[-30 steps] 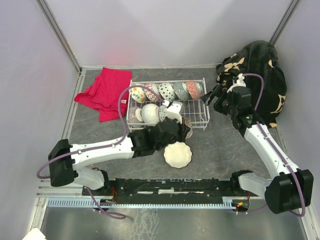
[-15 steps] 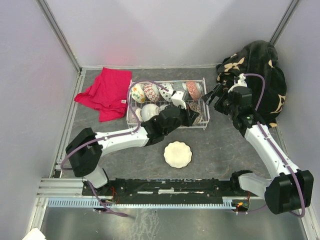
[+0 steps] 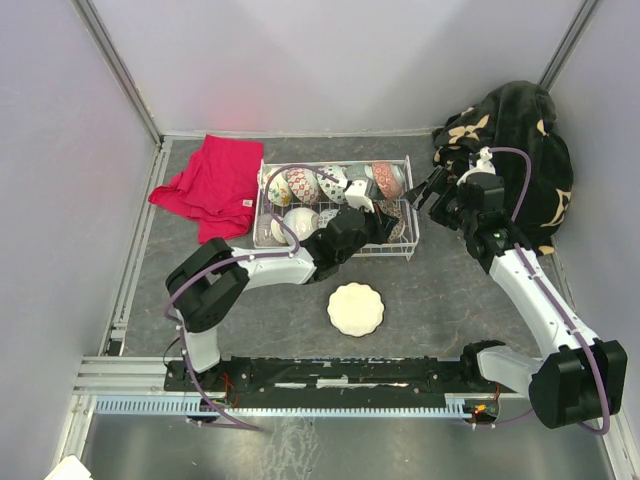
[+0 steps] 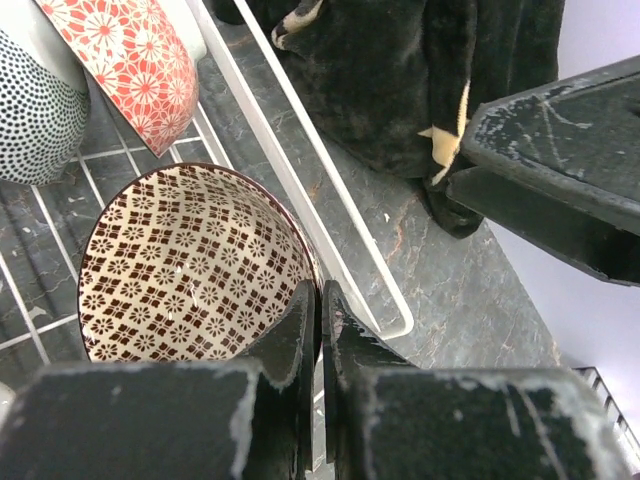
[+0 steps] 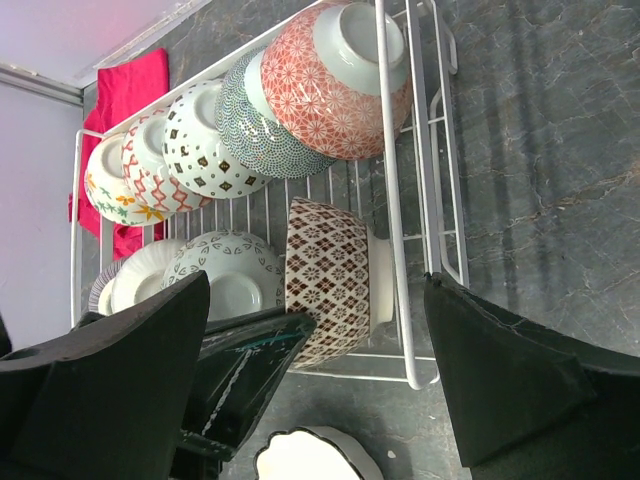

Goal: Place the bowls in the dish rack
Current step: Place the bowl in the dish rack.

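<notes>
The white wire dish rack point(image 3: 300, 162) holds a back row of several patterned bowls on edge point(image 5: 335, 85) and white bowls in front point(image 5: 225, 275). My left gripper point(image 3: 385, 228) is shut on the rim of a brown-and-cream patterned bowl point(image 4: 190, 265). It holds the bowl tipped on its side in the rack's front right corner point(image 5: 330, 275), with the foot toward the right wall. My right gripper point(image 3: 425, 190) is open and empty, hovering just right of the rack point(image 5: 315, 285). A white scalloped bowl point(image 3: 355, 308) lies on the table in front of the rack point(image 5: 315, 460).
A red cloth point(image 3: 210, 185) lies left of the rack. A dark floral blanket point(image 3: 520, 140) is heaped in the back right corner, close behind my right gripper. It also shows in the left wrist view point(image 4: 400, 80). Grey walls enclose the table on three sides.
My left arm has carried the brown patterned bowl from in front of the rack back and down into the rack's front right corner. The right arm has not moved.
</notes>
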`<state>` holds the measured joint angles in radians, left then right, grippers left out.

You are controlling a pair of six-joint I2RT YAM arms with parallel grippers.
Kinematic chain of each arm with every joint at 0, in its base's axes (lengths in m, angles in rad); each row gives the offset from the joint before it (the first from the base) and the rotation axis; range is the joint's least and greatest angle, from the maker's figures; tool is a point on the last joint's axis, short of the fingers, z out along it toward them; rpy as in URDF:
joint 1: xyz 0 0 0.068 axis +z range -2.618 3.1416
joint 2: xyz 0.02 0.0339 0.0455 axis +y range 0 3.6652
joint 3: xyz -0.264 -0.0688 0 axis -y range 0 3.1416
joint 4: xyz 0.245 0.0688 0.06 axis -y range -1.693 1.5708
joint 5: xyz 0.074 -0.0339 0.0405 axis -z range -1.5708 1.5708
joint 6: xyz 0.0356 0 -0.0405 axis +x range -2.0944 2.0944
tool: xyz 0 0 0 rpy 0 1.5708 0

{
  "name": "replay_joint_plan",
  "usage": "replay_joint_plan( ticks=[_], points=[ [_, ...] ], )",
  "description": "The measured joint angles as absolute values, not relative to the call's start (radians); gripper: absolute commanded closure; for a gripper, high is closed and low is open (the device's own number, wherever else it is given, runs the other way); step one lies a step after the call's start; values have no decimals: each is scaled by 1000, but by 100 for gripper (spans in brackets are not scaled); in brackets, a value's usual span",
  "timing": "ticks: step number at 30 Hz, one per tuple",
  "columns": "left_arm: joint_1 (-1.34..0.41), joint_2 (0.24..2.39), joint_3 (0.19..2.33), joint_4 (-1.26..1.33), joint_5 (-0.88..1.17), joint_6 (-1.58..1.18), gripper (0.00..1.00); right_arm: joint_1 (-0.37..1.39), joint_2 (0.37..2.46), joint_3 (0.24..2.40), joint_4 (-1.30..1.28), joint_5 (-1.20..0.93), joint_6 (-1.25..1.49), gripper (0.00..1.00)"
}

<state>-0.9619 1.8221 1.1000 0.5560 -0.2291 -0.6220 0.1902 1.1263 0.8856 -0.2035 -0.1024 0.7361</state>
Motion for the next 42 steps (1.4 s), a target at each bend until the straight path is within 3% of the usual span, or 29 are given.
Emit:
replay_joint_plan(
  ticks=[22,42],
  points=[
    [-942,1916,988,879,-235,-824,97,187,1126,886,-204,-100,736,5],
    [-908,1884,1020,731,-154,-908,97,187,1126,886,-204,-101,736,5]
  ],
)
